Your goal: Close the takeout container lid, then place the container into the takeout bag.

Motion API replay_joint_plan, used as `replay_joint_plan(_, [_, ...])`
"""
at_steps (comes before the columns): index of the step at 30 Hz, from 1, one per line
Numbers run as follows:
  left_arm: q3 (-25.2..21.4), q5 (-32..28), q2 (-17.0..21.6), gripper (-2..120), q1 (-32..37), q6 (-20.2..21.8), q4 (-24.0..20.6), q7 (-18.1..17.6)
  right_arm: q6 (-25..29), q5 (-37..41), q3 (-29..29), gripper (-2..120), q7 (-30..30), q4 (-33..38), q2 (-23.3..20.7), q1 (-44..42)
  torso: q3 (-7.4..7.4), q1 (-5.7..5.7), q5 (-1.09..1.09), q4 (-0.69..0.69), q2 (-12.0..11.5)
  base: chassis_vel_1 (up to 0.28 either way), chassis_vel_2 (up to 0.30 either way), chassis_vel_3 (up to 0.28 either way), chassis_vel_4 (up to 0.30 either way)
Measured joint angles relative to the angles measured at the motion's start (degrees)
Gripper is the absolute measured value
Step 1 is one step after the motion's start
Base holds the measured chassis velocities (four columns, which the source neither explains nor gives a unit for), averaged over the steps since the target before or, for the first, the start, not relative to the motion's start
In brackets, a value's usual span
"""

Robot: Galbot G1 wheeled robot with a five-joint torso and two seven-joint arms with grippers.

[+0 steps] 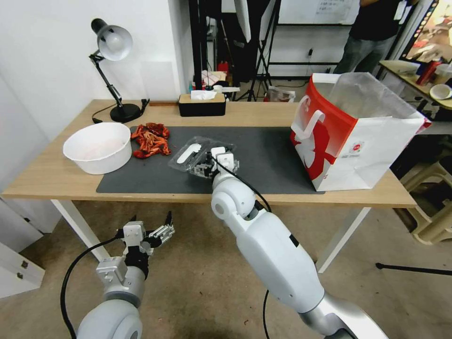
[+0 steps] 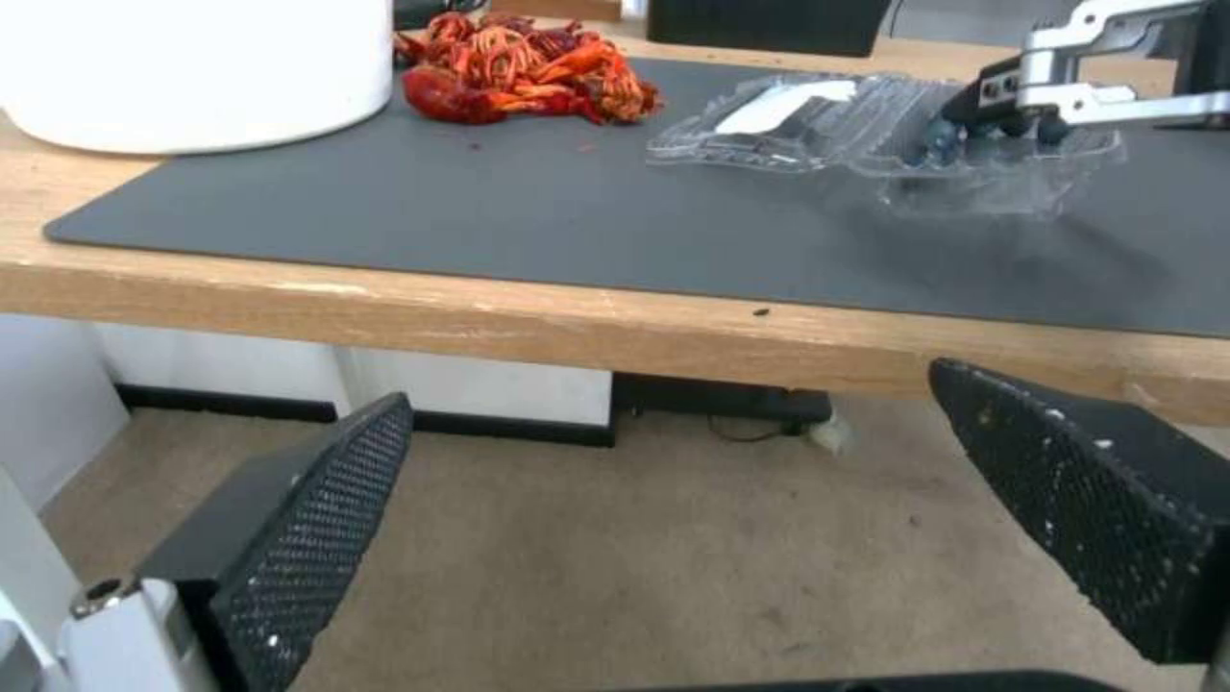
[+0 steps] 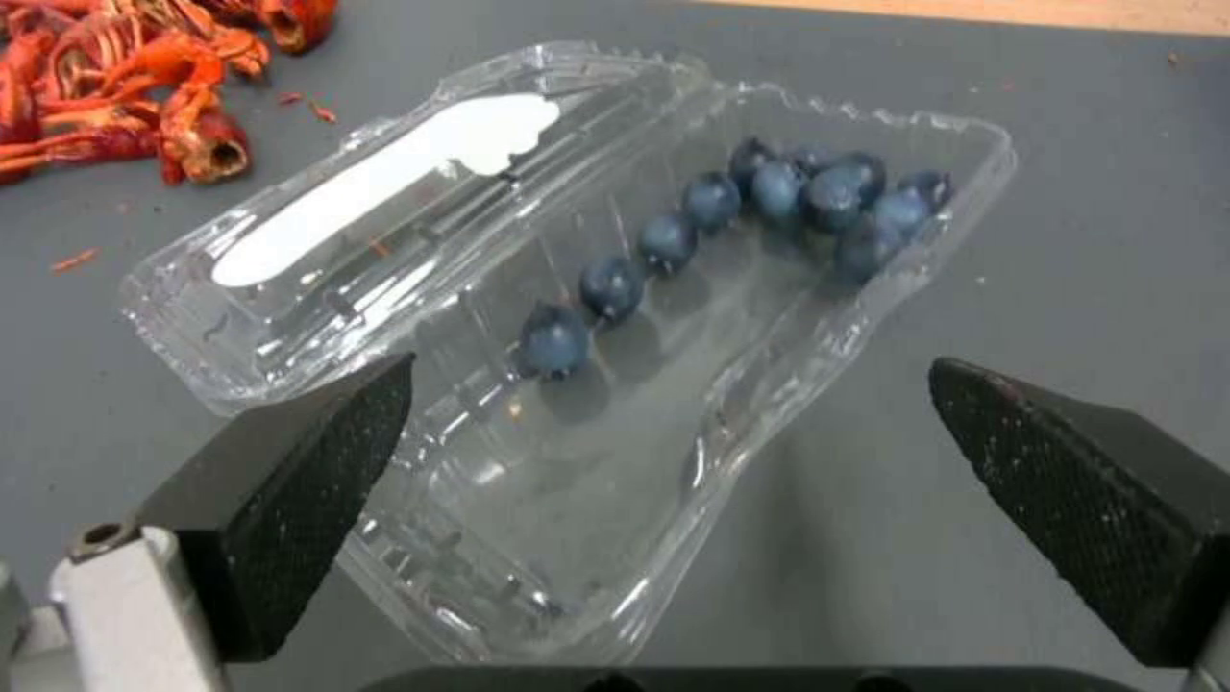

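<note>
Right now my right gripper (image 3: 667,481) hangs spread wide over the open takeout container (image 3: 667,327) at the centre of the head view, on the dark mat (image 1: 263,160). Its lid (image 3: 384,202) lies flat beside the blueberries (image 3: 769,221). At lower left, below the tabletop (image 1: 42,179), my left gripper (image 1: 155,230) waits spread. At upper right stands the takeout bag (image 1: 358,136).

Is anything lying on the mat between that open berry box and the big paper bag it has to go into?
Nothing visible. The berry box sits open under the right claw, and the dark mat is bare from there to the paper bag.
</note>
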Motion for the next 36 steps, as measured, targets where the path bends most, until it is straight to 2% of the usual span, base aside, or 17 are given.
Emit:
replay_joint_plan(8, [0.1, 0.0, 0.1, 100, -0.2, -0.2, 0.0, 0.0, 0.2, 3.0, -0.2, 100, 2.3, -0.4, -0.2, -0.7, 0.00, 0.00, 0.00, 0.00, 0.0, 0.000, 0.000, 0.000, 0.000])
replay_joint_plan(36, [0.5, 0.1, 0.1, 100, -1.0, -1.6, 1.2, -0.5, 0.4, 5.8, 1.9, 100, 4.8, 0.0, -1.8, -1.5, 0.00, -0.01, 0.00, 0.01, 0.0, 0.000, 0.000, 0.000, 0.000])
